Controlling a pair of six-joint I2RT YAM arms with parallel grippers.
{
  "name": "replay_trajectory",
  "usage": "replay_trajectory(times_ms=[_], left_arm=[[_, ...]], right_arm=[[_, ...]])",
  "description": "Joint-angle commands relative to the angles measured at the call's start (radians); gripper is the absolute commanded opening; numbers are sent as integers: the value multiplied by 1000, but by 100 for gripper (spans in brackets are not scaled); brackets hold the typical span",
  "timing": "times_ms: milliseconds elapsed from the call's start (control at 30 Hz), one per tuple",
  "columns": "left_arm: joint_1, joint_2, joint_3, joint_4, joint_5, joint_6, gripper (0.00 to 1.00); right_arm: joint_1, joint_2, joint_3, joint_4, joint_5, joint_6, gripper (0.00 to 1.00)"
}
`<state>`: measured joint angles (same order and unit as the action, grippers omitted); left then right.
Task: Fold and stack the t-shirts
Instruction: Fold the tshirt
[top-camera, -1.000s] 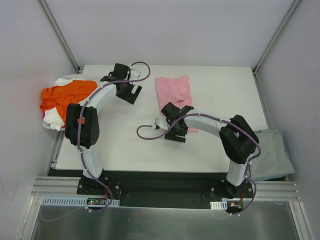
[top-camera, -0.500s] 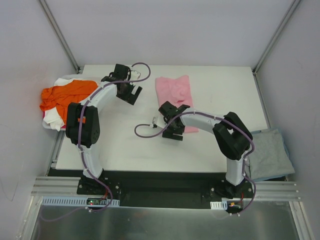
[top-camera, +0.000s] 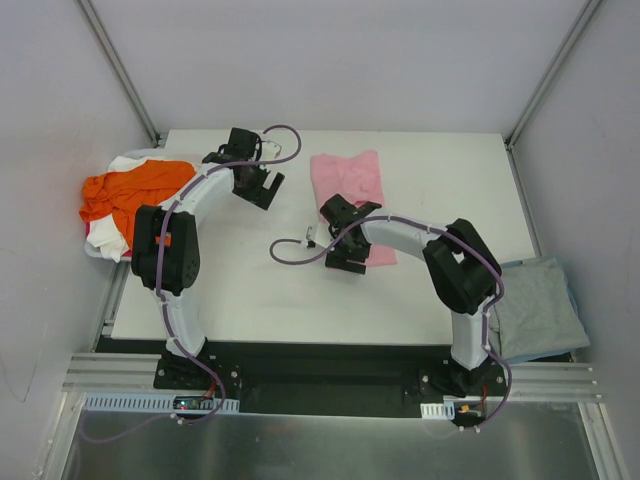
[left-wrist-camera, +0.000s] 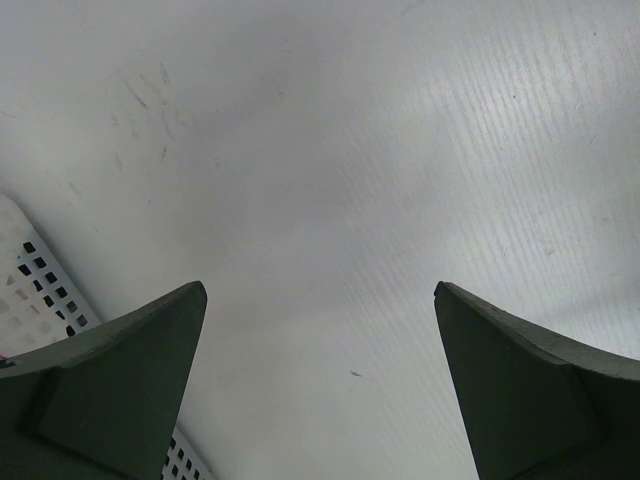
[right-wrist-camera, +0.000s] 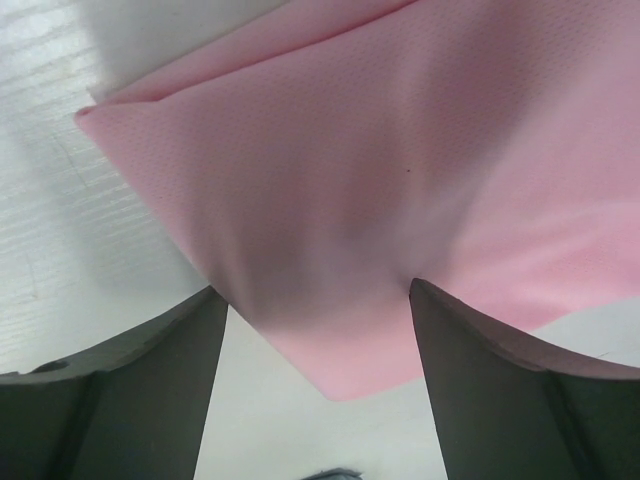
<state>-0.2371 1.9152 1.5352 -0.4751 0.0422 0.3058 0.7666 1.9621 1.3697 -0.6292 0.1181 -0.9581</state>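
The table (top-camera: 440, 180) is a white, flat board with fine ribbing and a few faint scuffs. A folded pink t-shirt (top-camera: 350, 180) lies directly on it. The t-shirt's near edge is right under the right gripper (right-wrist-camera: 315, 300), and the rest stretches away beyond it. Bare white table shows to the left of that gripper and just below the cloth's corner. Under the left gripper (left-wrist-camera: 320, 300) there is only bare table. A white perforated basket (left-wrist-camera: 30, 280) sits at the table's edge, just to that gripper's left.
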Motion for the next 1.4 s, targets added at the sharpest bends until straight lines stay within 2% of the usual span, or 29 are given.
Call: replay_trajectory(times_ms=[0, 200, 333, 500, 567, 700, 833, 1067, 1367], left_arm=[[-8, -22, 13, 4, -4, 10, 99], [-8, -28, 3, 6, -10, 13, 99], [-8, -27, 2, 6, -10, 15, 99], [-8, -33, -1, 6, -11, 16, 99], [-8, -35, -4, 6, -13, 18, 99], [-8, -42, -6, 6, -19, 19, 100], [-8, -47, -9, 6, -18, 19, 99], [-8, -39, -7, 6, -21, 19, 99], [-8, -42, -10, 6, -36, 33, 99]], right_arm=[[-27, 53, 40, 22, -11, -33, 77], [-43, 103, 65, 5, -58, -37, 71], [-44, 124, 72, -12, -89, -45, 60], [-52, 120, 85, -38, -109, -51, 56], [-53, 118, 86, -50, -147, -57, 51], [-62, 113, 101, -89, -182, -65, 35], [-62, 107, 118, -124, -192, -61, 10], [-4, 29, 68, -154, -195, -28, 6], [163, -86, 25, -271, -276, 36, 5]])
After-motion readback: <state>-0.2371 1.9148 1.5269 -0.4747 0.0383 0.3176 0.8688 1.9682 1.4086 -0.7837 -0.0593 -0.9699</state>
